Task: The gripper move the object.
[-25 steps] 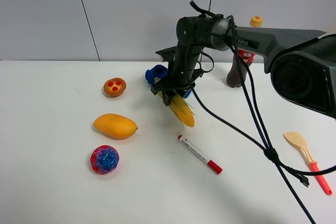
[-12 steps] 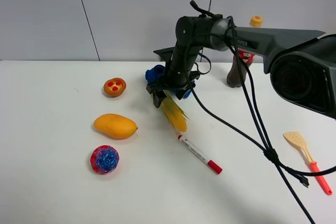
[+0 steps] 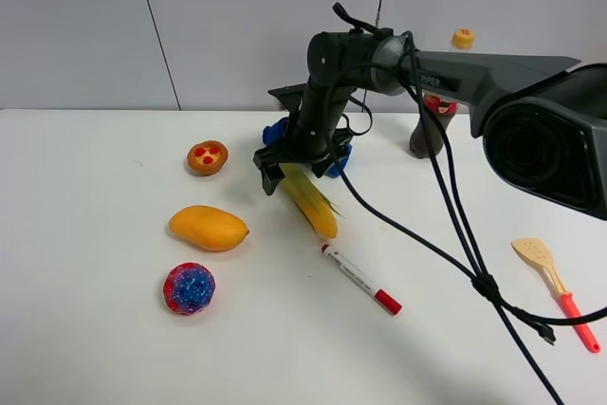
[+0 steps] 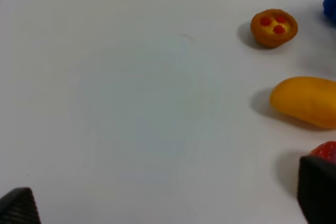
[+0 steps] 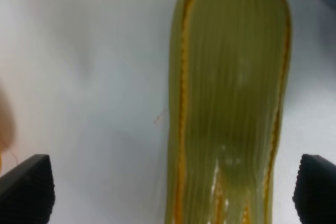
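Note:
The ear of corn (image 3: 311,201) lies slanted on the white table, its husk end under my right gripper (image 3: 289,170). In the right wrist view the green-yellow husk (image 5: 231,103) lies between the two black fingertips (image 5: 26,187), with table showing on both sides. The jaws stand wide apart around it, so the right gripper (image 5: 168,192) is open. My left gripper (image 4: 165,203) is open and empty over bare table; its arm does not show in the exterior view.
A mango (image 3: 209,228), a small fruit tart (image 3: 207,156) and a red-blue ball (image 3: 189,288) lie left of the corn. A red-capped marker (image 3: 360,279) lies just in front of it. A blue object (image 3: 277,130) and a brown bottle (image 3: 427,135) stand behind. A spatula (image 3: 555,291) lies far right. Black cables trail across the right.
The right gripper and the corn have both shifted to the left. The other objects have not moved.

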Robot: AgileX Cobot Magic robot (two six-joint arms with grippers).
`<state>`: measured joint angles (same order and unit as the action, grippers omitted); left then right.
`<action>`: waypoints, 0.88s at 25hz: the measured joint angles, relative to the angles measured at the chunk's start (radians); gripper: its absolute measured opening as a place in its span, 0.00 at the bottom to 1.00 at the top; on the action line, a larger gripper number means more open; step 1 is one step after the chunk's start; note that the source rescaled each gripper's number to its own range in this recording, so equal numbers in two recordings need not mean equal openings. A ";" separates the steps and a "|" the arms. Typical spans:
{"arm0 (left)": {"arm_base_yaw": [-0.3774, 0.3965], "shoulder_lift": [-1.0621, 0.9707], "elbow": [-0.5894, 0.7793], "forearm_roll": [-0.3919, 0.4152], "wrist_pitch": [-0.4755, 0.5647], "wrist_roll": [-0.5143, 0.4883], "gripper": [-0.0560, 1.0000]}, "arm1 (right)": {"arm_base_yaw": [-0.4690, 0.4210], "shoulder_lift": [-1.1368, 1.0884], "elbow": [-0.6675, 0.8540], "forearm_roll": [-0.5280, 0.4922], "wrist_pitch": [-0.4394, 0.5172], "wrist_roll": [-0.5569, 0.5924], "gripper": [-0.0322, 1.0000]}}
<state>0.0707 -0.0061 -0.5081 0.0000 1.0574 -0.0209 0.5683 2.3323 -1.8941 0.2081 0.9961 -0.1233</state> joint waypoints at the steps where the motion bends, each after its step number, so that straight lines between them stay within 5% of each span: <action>1: 0.000 0.000 0.000 0.000 0.000 0.000 1.00 | 0.004 -0.001 0.000 -0.003 0.000 0.008 0.84; 15: 0.000 0.000 0.000 0.000 0.000 0.000 1.00 | -0.001 -0.340 0.000 -0.139 -0.073 0.150 0.84; 22: 0.000 0.000 0.000 0.000 0.000 0.000 1.00 | -0.157 -0.577 0.000 -0.202 -0.037 0.187 0.84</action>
<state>0.0707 -0.0061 -0.5081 0.0000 1.0574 -0.0209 0.4116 1.7556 -1.8941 0.0066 0.9594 0.0642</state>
